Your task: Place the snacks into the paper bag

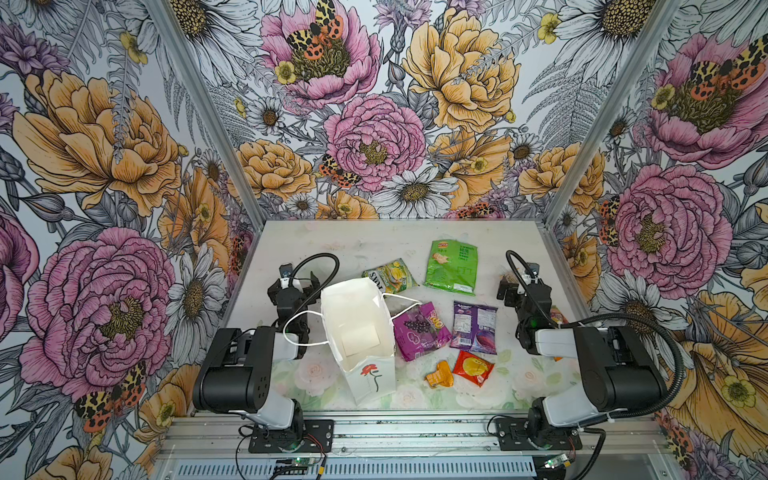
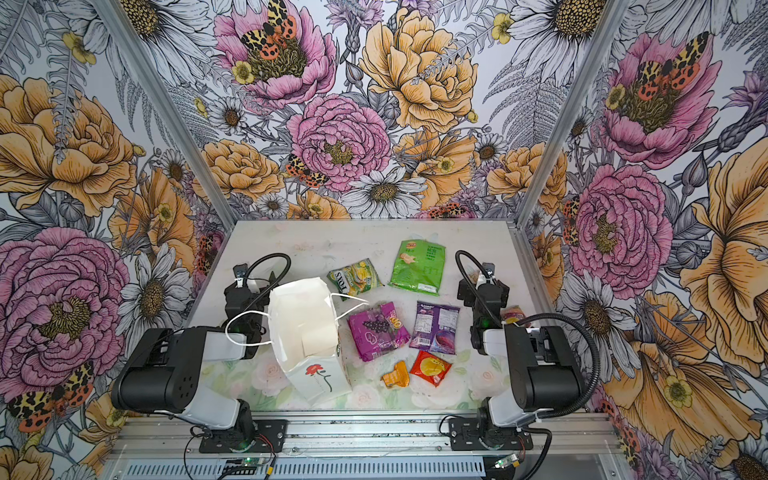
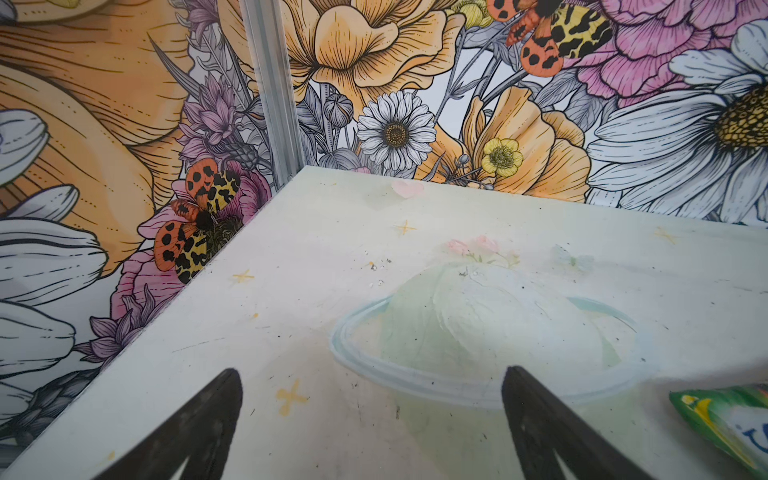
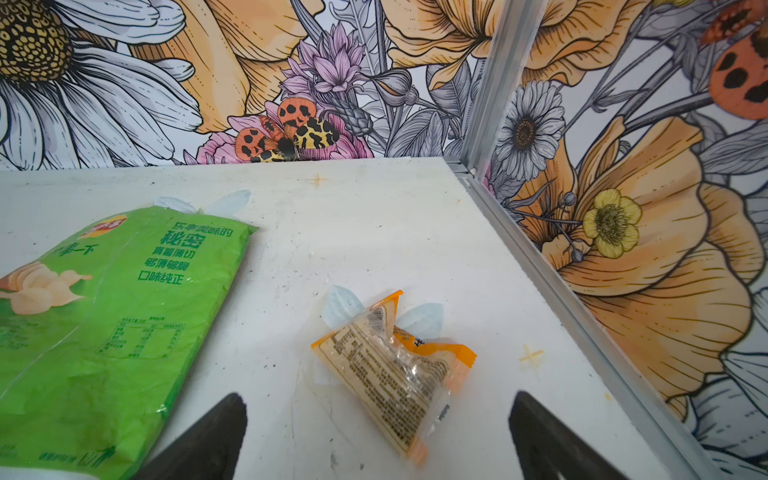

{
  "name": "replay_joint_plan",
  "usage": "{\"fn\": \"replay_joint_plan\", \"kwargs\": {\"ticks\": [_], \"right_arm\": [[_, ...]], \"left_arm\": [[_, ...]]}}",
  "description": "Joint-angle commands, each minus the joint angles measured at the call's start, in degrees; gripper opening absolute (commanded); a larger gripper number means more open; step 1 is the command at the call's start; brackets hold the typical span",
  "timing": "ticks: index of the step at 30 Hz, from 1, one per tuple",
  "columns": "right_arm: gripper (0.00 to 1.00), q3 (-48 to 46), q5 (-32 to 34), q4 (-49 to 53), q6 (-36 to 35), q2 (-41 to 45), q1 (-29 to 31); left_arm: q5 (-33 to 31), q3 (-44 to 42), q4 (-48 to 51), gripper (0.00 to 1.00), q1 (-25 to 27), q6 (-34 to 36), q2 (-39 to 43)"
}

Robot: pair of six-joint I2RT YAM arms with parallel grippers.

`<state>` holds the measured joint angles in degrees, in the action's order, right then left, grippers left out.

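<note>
The tall white paper bag [image 1: 353, 316] stands left of centre on the pale bench [image 1: 332, 241] in both top views. It tilts so that its open mouth faces the camera, and a drawn red flower [image 1: 368, 371] shows on its near side. Its thin white cord handles [image 1: 401, 298] hang out to either side.

All the snacks in view lie on the bench outside the bag. A large light-green crinkly packet [image 1: 453, 266] lies in the upper middle of the bench. A green-yellow "FOX'S" packet [image 1: 390, 275] lies to its left, just beyond the bag's far rim. A magenta grape packet [image 1: 419, 330] lies just beside the bag's right wall, with one handle crossing its upper edge, and a purple packet [image 1: 474, 327] lies to its right. Lower in the frame, a small red-yellow packet [image 1: 473, 368] and a crumpled orange packet [image 1: 438, 374] lie close together. A red-and-yellow packet [image 2: 513, 313] is mostly hidden under the right arm.

At the right of the bench, the right claw [image 4: 378, 395] has its dark fingers spread wide and grips nothing. A clear packet with orange edges [image 4: 395, 370] lies on the bench just ahead of it, apart from both fingers and near the light-green packet. Left of the bag, the left claw [image 3: 370, 372] is also spread wide and empty over bare bench.
</note>
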<state>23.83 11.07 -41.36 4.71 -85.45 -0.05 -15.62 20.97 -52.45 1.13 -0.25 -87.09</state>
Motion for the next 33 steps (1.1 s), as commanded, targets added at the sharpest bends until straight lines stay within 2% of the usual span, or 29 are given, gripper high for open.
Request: {"fn": "replay_joint_plan", "kwargs": {"ticks": [1, 6, 8, 10, 12, 15, 17, 21, 23, 24, 25, 27, 29, 31, 33], "right_arm": [[1.00, 4.1, -2.7, 7.8, -1.0, 4.1, 0.7], [1.00, 3.4, -3.2, 10.2, -1.7, 8.6, 1.5], [1.00, 3.4, -3.2, 11.4, -1.8, 10.1, 1.8], [1.00, 3.2, -2.3, 12.3, -1.4, 11.8, 1.9], [1.00, 3.1, 0.6, 14.3, 0.2, 14.1, 2.0], [1.00, 3.8, 2.2, 18.5, 1.6, 18.4, 1.9], [1.00, 5.6, 3.3, 23.7, 3.3, 21.9, 1.9], [1.00, 8.9, 5.8, 33.0, 8.0, 28.7, 1.9], [1.00, 10.7, 6.9, 37.3, 11.8, 32.1, 1.6], [1.00, 11.9, 7.5, 40.0, 14.5, 33.4, 1.2], [1.00, 13.8, 9.0, 44.6, 18.8, 34.9, 0.6], [1.00, 16.9, 11.6, 54.4, 27.3, 38.1, -0.8], [1.00, 18.3, 4.0, 56.9, 27.3, 41.8, -3.5], [1.00, 19.7, -2.1, 59.1, 26.1, 44.5, -5.0], [1.00, 21.5, -3.8, 62.5, 26.3, 45.9, -5.2]], "left_arm": [[-1.9, 0.4, -0.1, 0.99, 0.6, -0.7, 0.8], [-2.2, 0.5, 0.2, 0.99, 0.8, -0.3, 1.0], [-9.7, 3.3, 7.9, 0.99, 3.0, 0.0, 4.4], [-12.6, 7.1, 18.3, 0.99, 3.2, -1.0, 9.0], [-13.1, 8.4, 20.1, 0.99, 1.6, -3.9, 11.1], [-13.5, 9.9, 25.9, 0.99, -1.0, -11.8, 13.8], [-14.3, 13.5, 34.6, 0.99, -2.0, -17.5, 15.2], [-13.5, 26.0, 54.8, 0.99, -4.0, -23.2, 15.4], [-12.3, 31.5, 64.1, 0.99, -5.9, -28.7, 15.4], [-11.0, 33.5, 68.4, 0.99, -6.9, -32.7, 15.6], [-5.9, 35.1, 71.0, 0.99, -8.8, -34.7, 16.4], [8.6, 36.0, 71.1, 0.99, -13.2, -38.2, 18.6], [23.8, 36.0, 68.5, 0.99, -18.1, -41.4, 21.5], [28.5, 40.1, 73.3, 0.99, -19.5, -40.1, 23.2], [27.5, 46.3, 82.6, 0.99, -18.0, -34.6, 23.8]]}}
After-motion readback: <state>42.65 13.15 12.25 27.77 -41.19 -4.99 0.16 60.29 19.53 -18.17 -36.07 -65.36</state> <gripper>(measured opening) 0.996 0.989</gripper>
